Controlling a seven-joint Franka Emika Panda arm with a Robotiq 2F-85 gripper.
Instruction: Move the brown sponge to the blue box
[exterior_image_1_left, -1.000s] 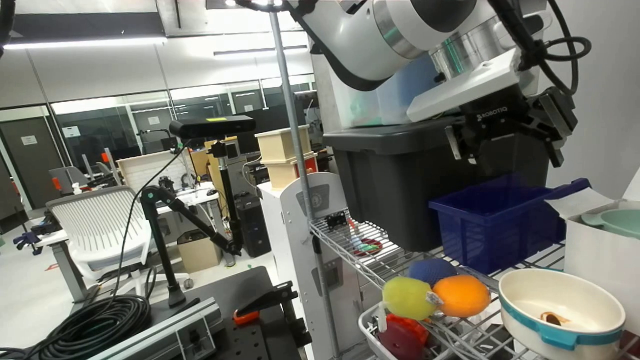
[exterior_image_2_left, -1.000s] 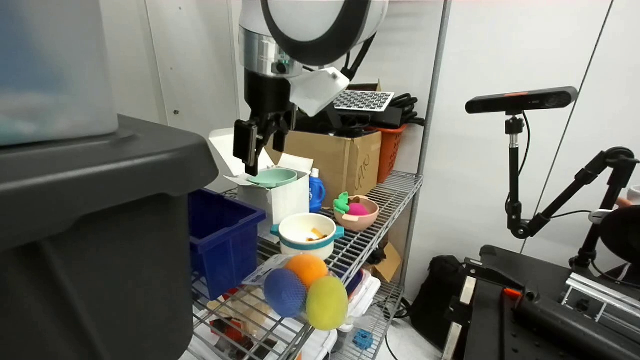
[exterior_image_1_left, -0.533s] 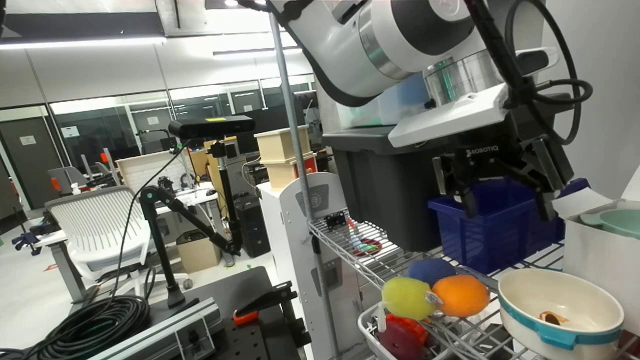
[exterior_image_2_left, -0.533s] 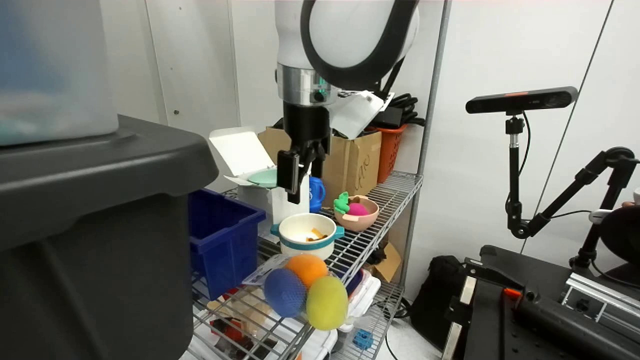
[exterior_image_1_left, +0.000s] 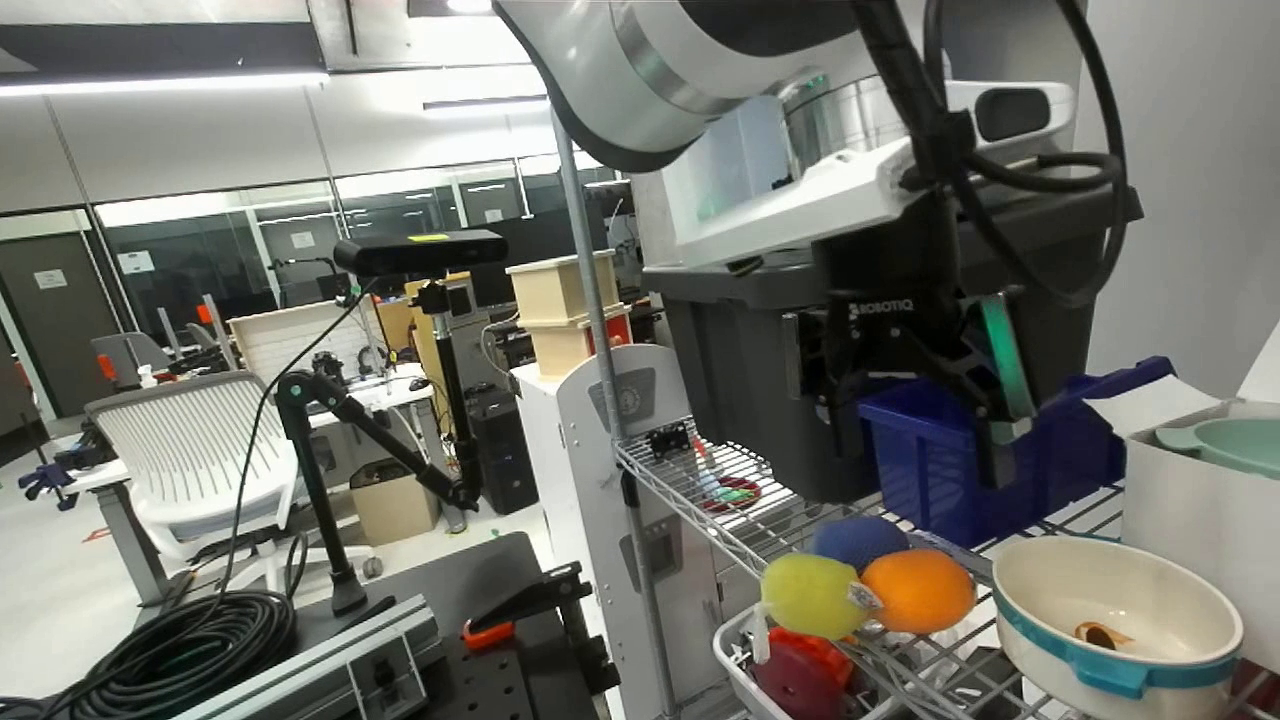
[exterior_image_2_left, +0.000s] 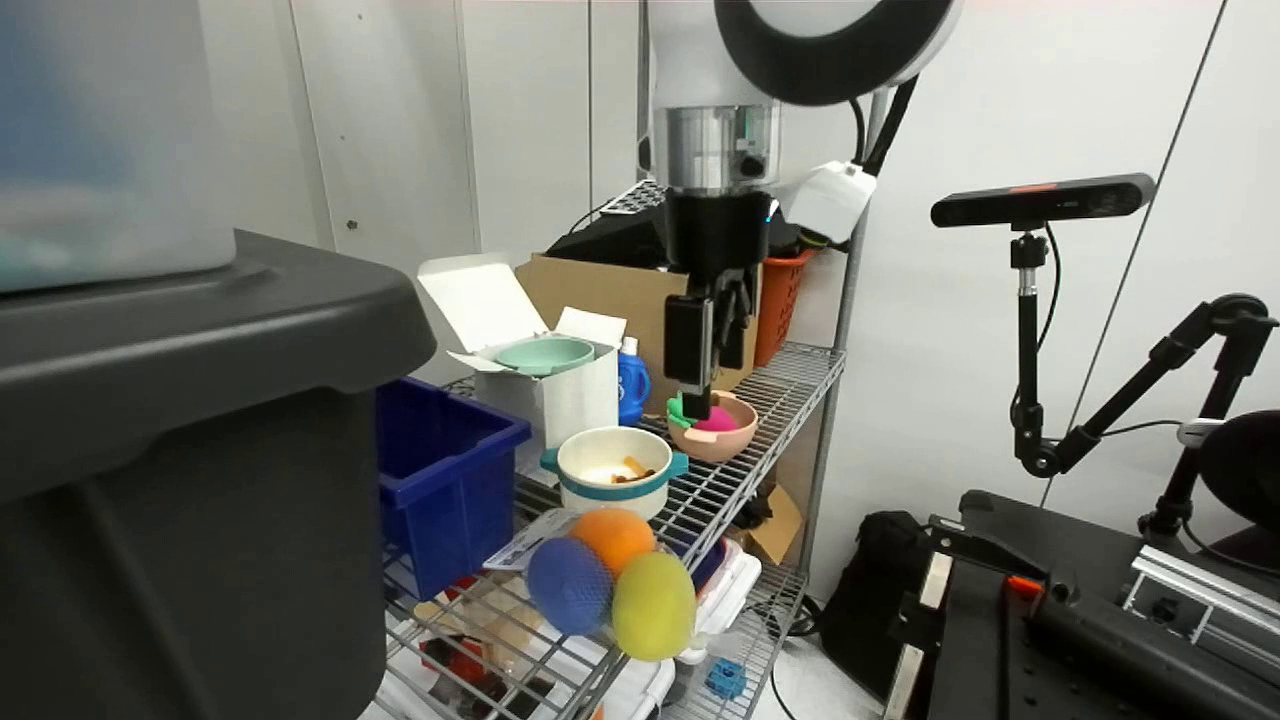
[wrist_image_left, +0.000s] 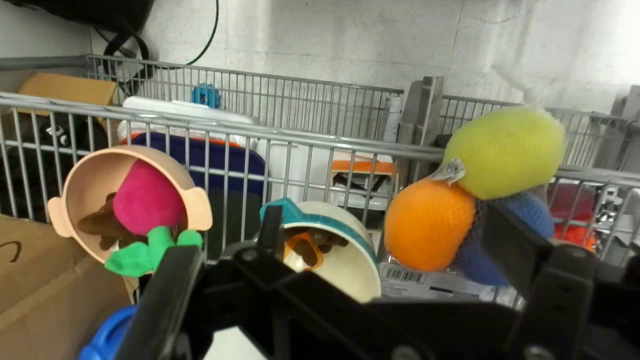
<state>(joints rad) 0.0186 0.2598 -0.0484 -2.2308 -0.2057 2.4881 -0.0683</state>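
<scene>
Gripper (exterior_image_1_left: 920, 458) hangs spread wide above your wire shelf (wrist_image_left: 320, 140), where the blue box (exterior_image_2_left: 455, 530) stands beside the dark grey tote (exterior_image_2_left: 190, 520). Brown pieces (wrist_image_left: 104, 221) lie in the pink bowl (wrist_image_left: 96, 184) and white pot (wrist_image_left: 347, 270); you can't tell if either is the sponge.

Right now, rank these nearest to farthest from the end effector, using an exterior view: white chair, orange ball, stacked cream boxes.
1. Orange ball: lower right.
2. Stacked cream boxes: mid-frame, behind the metal post.
3. White chair: left background.
</scene>
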